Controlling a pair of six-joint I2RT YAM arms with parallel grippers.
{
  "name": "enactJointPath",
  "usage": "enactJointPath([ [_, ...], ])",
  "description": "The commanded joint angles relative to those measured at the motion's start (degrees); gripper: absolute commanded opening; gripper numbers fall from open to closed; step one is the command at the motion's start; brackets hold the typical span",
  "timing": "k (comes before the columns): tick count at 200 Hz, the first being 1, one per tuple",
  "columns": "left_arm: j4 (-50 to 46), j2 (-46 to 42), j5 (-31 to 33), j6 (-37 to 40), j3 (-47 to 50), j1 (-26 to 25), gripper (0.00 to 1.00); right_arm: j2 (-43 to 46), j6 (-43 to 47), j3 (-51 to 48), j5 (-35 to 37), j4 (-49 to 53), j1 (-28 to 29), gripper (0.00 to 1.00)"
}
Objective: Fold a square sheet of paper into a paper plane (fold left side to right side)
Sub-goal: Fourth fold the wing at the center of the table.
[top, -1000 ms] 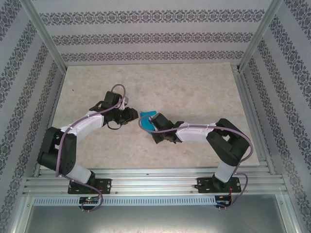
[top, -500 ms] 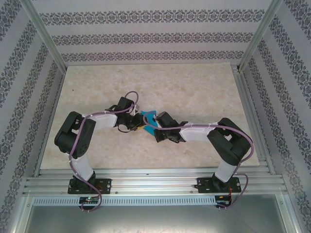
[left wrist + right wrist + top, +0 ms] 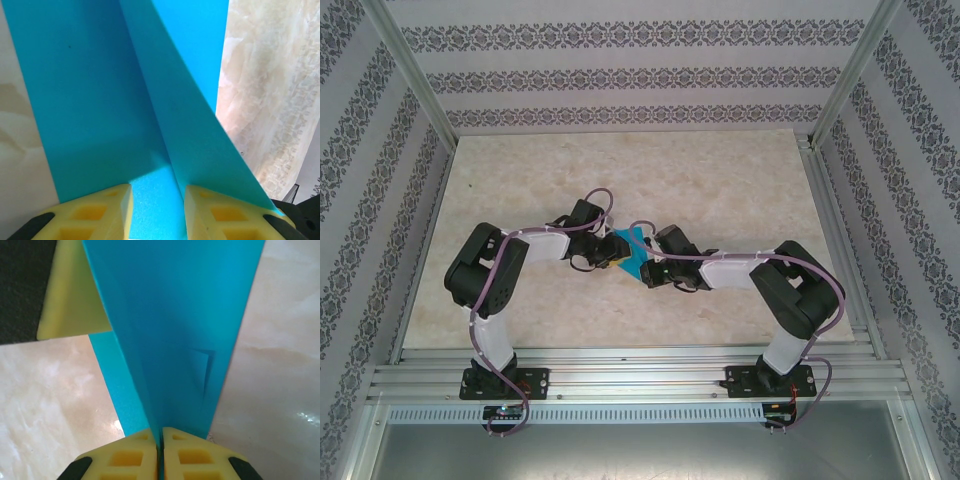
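Meeting near the middle of the table [image 3: 720,180], a little closer to its near edge than its far one, both grippers flank the folded cyan paper [image 3: 632,248]. The right gripper [image 3: 161,434] has its yellow fingers nearly together on a creased edge of the paper. The left gripper [image 3: 157,195] has its fingers apart, the paper lying across the gap and one raised flap slanting down to a finger. Whether that finger touches it is hard to tell.

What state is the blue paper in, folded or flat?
Folded. In the left wrist view the sheet of paper has a raised flap along a diagonal crease, and in the right wrist view the right gripper is nearly shut on it.
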State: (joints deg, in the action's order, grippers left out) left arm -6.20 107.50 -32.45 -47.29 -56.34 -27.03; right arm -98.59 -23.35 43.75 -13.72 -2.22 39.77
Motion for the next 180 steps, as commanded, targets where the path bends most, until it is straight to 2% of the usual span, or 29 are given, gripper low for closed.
enactJointPath([
  [1,0.45,2.14,1.9,-0.35,-0.75,-0.94,0.35,-0.82,-2.2,-0.26,-4.04,-2.92,-1.17,0.13],
  [32,-0.54,3.32,2.83,0.35,-1.16,-1.52,0.35,-1.2,-2.21,1.49,-5.67,-2.29,-1.62,0.18],
  [70,-1.53,4.31,3.61,0.87,-1.68,-1.81,0.35,-1.88,-1.79,3.48,-6.5,-1.03,-1.97,0.2],
  [180,-4.74,4.75,5.42,2.74,-2.64,-2.04,0.34,-2.57,1.92,9.18,-4.39,6.42,-3.56,0.3],
])
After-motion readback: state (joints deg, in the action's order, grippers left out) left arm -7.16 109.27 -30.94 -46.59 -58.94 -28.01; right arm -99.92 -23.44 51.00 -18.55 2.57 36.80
